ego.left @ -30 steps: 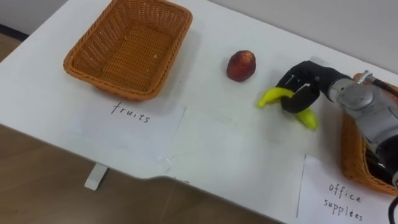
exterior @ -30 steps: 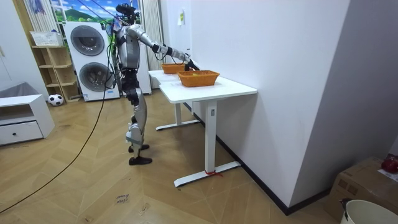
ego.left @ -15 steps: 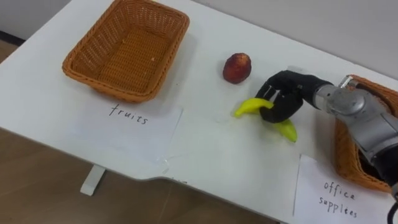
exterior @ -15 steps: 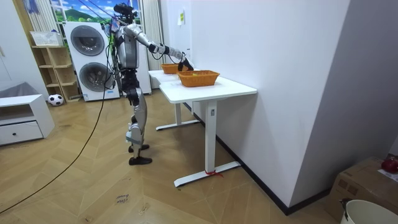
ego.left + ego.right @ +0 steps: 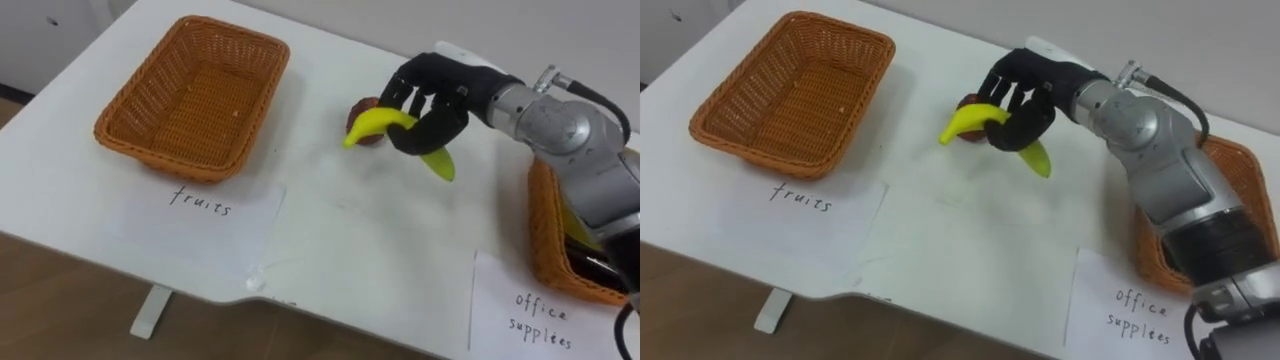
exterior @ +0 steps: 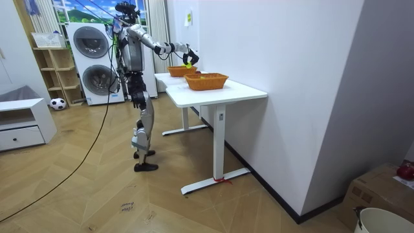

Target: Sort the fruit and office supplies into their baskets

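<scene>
Banana [image 5: 375,123] is held above the desk [image 5: 340,230], right hand [image 5: 432,90] curled round its middle, just by the apple [image 5: 360,106] (half hidden); fruit basket [image 5: 165,152] sits near the left edge.

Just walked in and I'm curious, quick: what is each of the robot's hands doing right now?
Right hand: closed around the banana.
Left hand: cannot be told.

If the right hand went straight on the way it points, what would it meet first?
Probably the right rim of the orange wicker basket; the right hand, shut on the yellow banana, seems above the red fruit. Depth unclear.
</scene>
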Tool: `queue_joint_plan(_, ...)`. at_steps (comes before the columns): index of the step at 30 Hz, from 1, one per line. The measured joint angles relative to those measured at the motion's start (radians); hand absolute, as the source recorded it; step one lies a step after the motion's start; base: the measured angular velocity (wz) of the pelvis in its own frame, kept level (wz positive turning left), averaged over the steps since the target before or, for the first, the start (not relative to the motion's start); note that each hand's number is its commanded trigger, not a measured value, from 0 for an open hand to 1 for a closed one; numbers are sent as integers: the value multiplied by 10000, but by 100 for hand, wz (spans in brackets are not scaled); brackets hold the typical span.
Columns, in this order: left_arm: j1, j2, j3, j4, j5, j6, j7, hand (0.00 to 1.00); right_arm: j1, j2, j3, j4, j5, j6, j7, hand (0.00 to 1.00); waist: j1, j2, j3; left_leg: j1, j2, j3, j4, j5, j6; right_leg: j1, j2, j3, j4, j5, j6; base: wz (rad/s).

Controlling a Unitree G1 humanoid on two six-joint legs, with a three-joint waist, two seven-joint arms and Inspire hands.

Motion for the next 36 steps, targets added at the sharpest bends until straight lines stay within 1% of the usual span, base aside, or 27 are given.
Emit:
queue_joint_plan(3,177,-57,8,-165,1,18,-15,0,-7,5,-4,-173,49,9,-17,100,30,-38,-22,56,-36,-38,9,0,0,146,-19,-58,-138,0,0,5)
queue_joint_plan(4,232,-57,38,-259,1,24,-15,0,-22,5,-5,-320,52,27,-76,100,30,-50,-20,40,-35,-55,13,0,0,144,-24,-141,-137,0,0,3)
queue_joint_plan(5,288,-62,81,-366,3,44,-16,0,-47,5,-4,-414,55,28,-99,100,28,-56,-24,31,-37,-83,13,0,0,148,-32,-235,-129,0,0,8)
queue_joint_plan(7,319,-112,296,-586,15,53,-19,0,-169,4,-5,-474,50,89,-99,100,35,-71,-29,16,-42,-133,0,7,-3,147,-30,-260,-124,0,0,5)
queue_joint_plan(8,324,-127,432,-665,73,59,-19,0,-208,4,-16,-608,51,198,-119,100,96,-91,-40,25,-39,-133,-62,16,-8,146,-22,-249,-124,0,0,0)
queue_joint_plan(10,288,-129,571,-702,76,70,-19,0,-207,4,-17,-785,48,233,-149,100,190,-131,-60,72,-35,-137,-103,59,-28,150,-17,-263,-124,0,0,0)
queue_joint_plan(11,300,-132,582,-702,73,82,-17,0,-216,6,-16,-822,47,234,-155,100,265,-169,-55,123,-37,-160,-162,97,-30,174,-20,-267,-118,0,0,7)
queue_joint_plan(13,289,-131,582,-718,76,84,-17,0,-269,31,-6,-822,48,305,-156,100,292,-231,-52,142,-39,-213,-181,111,-28,207,-23,-323,-115,0,0,8)
queue_joint_plan(15,248,-138,583,-734,87,109,-17,0,-431,126,-1,-818,53,423,-165,100,308,-271,-22,141,-39,-221,-182,110,-29,208,-25,-380,-116,-1,1,0)
queue_joint_plan(17,197,-134,588,-731,83,199,-21,0,-535,132,1,-816,77,499,-182,100,479,-362,27,135,-40,-222,-196,108,-29,216,-35,-562,-114,-1,1,0)
queue_joint_plan(18,150,-140,586,-730,81,244,-42,0,-604,182,4,-816,55,628,-182,100,558,-397,57,136,-40,-229,-217,107,-29,250,-35,-589,-117,0,1,4)
queue_joint_plan(19,130,-141,586,-726,81,279,-67,0,-624,224,5,-816,44,672,-181,100,579,-409,59,148,-42,-250,-230,107,-29,267,-35,-591,-117,0,1,7)
queue_joint_plan(21,70,-149,586,-691,85,358,-142,0,-695,469,6,-810,45,759,-181,100,783,-424,57,210,-47,-279,-267,107,-27,319,-36,-650,-121,0,1,4)
queue_joint_plan(24,67,-144,620,-666,109,380,-179,0,-771,729,13,-709,68,770,-193,100,1002,-388,84,261,-53,-294,-271,107,-27,344,-39,-740,-130,-1,2,5)
queue_joint_plan(25,76,-146,629,-652,167,379,-202,0,-776,798,55,-665,84,767,-220,100,1165,-334,124,321,-51,-298,-285,107,-26,396,-40,-792,-136,-4,6,5)
queue_joint_plan(26,99,-144,645,-639,177,382,-241,0,-777,798,169,-633,85,763,-256,100,1271,-265,181,371,-63,-412,-301,104,-23,471,-45,-846,-137,-9,15,11)
queue_joint_plan(28,106,-127,716,-626,179,383,-250,0,-778,819,241,-593,93,749,-268,100,1344,-226,210,322,-90,-568,-302,104,-23,474,-56,-919,-134,-32,51,26)
queue_joint_plan(29,114,-120,738,-598,187,385,-252,0,-793,838,241,-563,107,748,-272,100,1385,-209,221,266,-116,-697,-291,104,-23,469,-71,-1013,-134,-55,81,32)
queue_joint_plan(31,195,-133,737,-570,227,391,-253,0,-818,847,240,-565,126,742,-285,100,1436,-194,216,197,-165,-764,-276,107,-22,450,-122,-1110,-127,-125,139,19)
queue_joint_plan(33,302,-159,736,-519,328,395,-263,0,-881,845,240,-562,113,737,-309,100,1572,-178,211,181,-209,-836,-273,111,-14,461,-163,-1174,-130,-168,148,9)
queue_joint_plan(35,390,-141,739,-480,532,402,-263,0,-896,844,240,-517,82,733,-450,100,1577,-152,214,162,-252,-1028,-257,117,-5,517,-193,-1353,-127,-185,165,23)
queue_joint_plan(36,417,-145,741,-473,615,402,-263,0,-897,845,241,-516,68,730,-483,100,1597,-152,214,157,-260,-1071,-254,118,-4,531,-198,-1363,-128,-187,167,23)
